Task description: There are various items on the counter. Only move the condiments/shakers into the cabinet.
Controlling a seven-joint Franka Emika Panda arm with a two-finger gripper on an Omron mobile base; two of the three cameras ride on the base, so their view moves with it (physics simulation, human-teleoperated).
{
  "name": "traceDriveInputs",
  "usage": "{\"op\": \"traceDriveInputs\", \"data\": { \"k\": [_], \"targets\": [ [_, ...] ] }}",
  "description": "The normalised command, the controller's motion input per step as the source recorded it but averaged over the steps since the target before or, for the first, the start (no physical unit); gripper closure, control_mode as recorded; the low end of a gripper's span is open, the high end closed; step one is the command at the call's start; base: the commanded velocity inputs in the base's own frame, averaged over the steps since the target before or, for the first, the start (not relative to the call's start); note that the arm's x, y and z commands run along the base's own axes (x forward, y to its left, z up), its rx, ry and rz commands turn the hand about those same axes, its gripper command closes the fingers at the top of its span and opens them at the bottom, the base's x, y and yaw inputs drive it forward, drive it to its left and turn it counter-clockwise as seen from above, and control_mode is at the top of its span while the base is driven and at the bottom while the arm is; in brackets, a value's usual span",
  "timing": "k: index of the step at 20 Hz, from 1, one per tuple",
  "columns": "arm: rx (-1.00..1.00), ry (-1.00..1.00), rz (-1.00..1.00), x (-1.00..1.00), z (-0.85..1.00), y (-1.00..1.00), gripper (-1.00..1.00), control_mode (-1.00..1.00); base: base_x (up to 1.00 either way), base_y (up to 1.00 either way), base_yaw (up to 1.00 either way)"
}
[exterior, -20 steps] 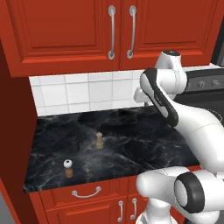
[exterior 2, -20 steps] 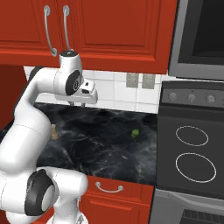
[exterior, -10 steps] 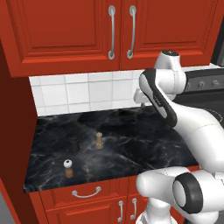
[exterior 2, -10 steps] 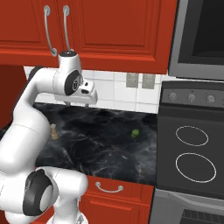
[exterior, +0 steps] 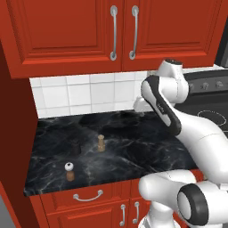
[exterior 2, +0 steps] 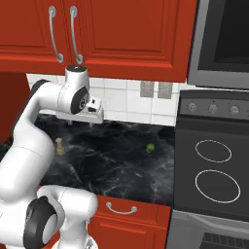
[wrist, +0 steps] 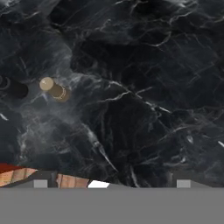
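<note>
On the left of the black marble surface (exterior: 133, 147), near its front edge, stands the brown shaker with the white ball top (exterior: 69, 171). Behind it and a little to the right sits a dark squat piece (exterior: 76, 148), hard to read against the dark stone, so what it is I cannot say for sure. Just beside that, further right, the tan mill-shaped shaker (exterior: 101, 143) stands upright; the hand view looks almost straight down on its rounded top (wrist: 53, 89). Above all three, the red cabinet (exterior: 71, 31) has both doors closed, their grey bar handles (exterior: 114, 32) meeting at the middle. Right of the shakers, the tool (exterior 2: 80, 121) hangs over the back of the surface near the tiled wall, its fingers spread wide apart with nothing between them. Far right, a small green item (exterior 2: 150, 147) lies near the stove (exterior 2: 214, 165).

Both shakers are on the surface, well apart from the tool, and the cabinet is not yet open. The risks from here: a descent onto the tan shaker could clip the dark piece so close alongside, or tip the narrow mill if the fingers land off-centre. Carrying a shaker upward before a door is opened would leave nowhere to set it.
</note>
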Motion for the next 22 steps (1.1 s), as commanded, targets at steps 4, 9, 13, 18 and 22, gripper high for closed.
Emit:
{"op": "traceDriveInputs", "data": {
  "k": [4, 9, 13, 18, 22],
  "targets": [
    [0.05, 0.0, 0.31, -0.09, -0.5, -0.33, -1.0, -1.0, 0.0, 0.0, 0.0],
    [0.11, -0.15, 0.37, -0.08, -0.53, -0.66, -1.0, -1.0, 0.0, 0.0, 0.0],
    [0.19, -0.26, 0.42, -0.13, -0.58, -0.25, -1.0, -1.0, 0.0, 0.0, 0.0],
    [0.27, -0.31, 0.42, -0.01, -0.54, 0.0, -1.0, -1.0, 0.0, 0.0, 0.0],
    [0.26, -0.23, 0.32, 0.0, -0.31, 0.19, -1.0, -1.0, 0.0, 0.0, 0.0]
  ]
}}
